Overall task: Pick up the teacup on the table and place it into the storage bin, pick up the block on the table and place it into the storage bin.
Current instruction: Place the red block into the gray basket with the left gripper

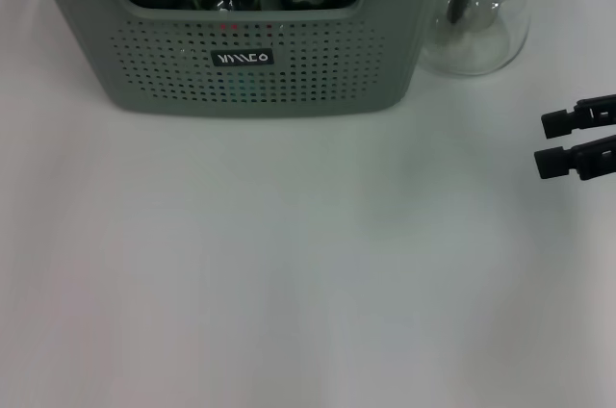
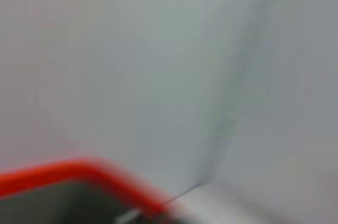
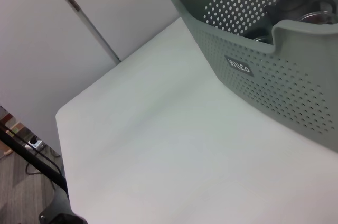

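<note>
- The bin (image 1: 241, 52) sits at 12 o'clock on the bench (image 1: 289, 264).
- Dark round things and glass cups lie inside the bin; no block shows.
- Glass is breakable and slippery: hold a cup by its rim.
- The right hand (image 1: 568, 143), at 3 o'clock, is fully open and empty.
- The left hand is out of sight.

I see the grey-green perforated storage bin (image 1: 250, 52) standing upright on the white table (image 1: 289, 264), well ahead and to the left of my right pincer (image 1: 576, 141), with dark and glass items inside.
</note>
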`<state>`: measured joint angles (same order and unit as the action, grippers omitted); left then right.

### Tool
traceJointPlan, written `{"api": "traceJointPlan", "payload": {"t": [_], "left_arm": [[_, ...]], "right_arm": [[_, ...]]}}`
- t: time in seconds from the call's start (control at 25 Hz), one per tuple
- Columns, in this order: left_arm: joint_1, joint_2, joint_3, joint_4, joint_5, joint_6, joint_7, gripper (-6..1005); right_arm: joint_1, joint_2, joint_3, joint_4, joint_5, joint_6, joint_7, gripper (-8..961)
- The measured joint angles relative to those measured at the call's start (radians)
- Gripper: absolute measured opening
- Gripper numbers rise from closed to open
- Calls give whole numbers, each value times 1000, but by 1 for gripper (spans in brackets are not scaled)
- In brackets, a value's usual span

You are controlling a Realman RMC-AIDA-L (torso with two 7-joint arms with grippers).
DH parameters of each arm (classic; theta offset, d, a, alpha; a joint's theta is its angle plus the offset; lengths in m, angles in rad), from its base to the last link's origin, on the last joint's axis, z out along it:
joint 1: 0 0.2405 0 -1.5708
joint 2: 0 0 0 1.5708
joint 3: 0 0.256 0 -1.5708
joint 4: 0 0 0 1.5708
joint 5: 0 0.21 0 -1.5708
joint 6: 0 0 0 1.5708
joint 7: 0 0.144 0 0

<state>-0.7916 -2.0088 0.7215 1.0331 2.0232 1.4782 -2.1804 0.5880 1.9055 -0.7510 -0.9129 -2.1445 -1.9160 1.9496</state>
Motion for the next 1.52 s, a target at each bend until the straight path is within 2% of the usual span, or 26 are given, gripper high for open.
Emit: {"api": "traceJointPlan", "payload": {"t": [0.24, 0.28, 0.44, 0.72, 0.96, 1.4, 1.52], "left_arm": [[-76, 1, 132, -56, 297, -253, -153, 281], [-94, -5, 182, -63, 373, -300, -198, 281], [-116, -12, 227, -86, 457, -352, -254, 281], [-171, -45, 245, -168, 620, -437, -302, 282], [-193, -53, 248, -210, 684, -468, -317, 282], [-199, -78, 263, -208, 699, -473, -313, 283], [-197, -83, 264, -189, 700, -475, -313, 340]], "right_arm": [[13, 4, -1, 2, -22, 2, 17, 927], [16, 4, -3, 2, -24, 2, 21, 927], [25, 7, -7, 1, -25, 0, 24, 928], [30, 9, -8, 3, -32, 5, 24, 927], [33, 9, -8, 3, -36, 6, 26, 927], [33, 10, -8, 2, -37, 11, 24, 927], [33, 10, -8, 2, -37, 11, 24, 928]]}}
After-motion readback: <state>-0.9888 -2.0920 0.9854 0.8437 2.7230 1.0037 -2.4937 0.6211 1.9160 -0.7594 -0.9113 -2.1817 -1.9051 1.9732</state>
